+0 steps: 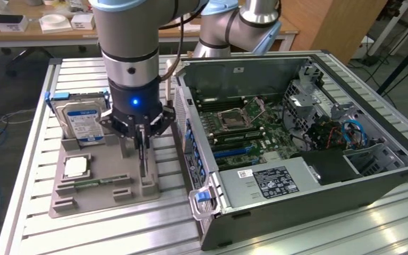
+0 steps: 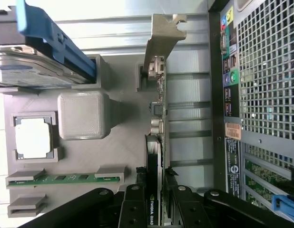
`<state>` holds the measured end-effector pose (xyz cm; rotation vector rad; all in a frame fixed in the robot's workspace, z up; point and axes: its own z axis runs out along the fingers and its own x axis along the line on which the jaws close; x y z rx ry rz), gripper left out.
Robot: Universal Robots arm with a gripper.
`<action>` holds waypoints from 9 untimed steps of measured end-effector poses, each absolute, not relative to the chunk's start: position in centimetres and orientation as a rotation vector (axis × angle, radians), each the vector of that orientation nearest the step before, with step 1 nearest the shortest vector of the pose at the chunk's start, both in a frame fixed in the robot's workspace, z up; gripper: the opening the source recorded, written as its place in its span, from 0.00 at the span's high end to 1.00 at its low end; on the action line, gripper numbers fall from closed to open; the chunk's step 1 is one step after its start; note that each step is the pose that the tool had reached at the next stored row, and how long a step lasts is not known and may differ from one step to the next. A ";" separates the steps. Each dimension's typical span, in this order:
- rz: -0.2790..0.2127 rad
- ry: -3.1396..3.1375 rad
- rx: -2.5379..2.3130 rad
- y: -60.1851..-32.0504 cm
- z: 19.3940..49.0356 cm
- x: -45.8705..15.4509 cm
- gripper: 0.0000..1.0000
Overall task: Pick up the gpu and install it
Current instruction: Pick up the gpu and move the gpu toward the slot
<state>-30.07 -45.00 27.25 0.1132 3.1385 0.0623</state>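
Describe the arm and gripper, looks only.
The arm has silver-grey cylindrical links, pale blue joint caps, a black wrist section with a glowing blue light, and a black cable alongside. The gripper is black, with angular bolted linkage bars.

Exterior view high, angled down, wrist view close, sharing gpu [image 2: 155, 159]

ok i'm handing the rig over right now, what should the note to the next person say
Tool: down over the top edge of the gpu; it has a grip.
Gpu: standing on edge in its slot in the grey holder, beside the open computer case.
Done: tool is at the card.
Left: gpu not yet lifted out, not yet installed in the case.
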 end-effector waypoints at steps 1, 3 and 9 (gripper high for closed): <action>0.064 3.139 0.113 -45.0 27.6 -30.1 0.74; 0.065 3.139 0.113 -45.0 28.5 -30.1 0.74; 0.067 3.139 0.113 -45.0 31.2 -30.1 0.74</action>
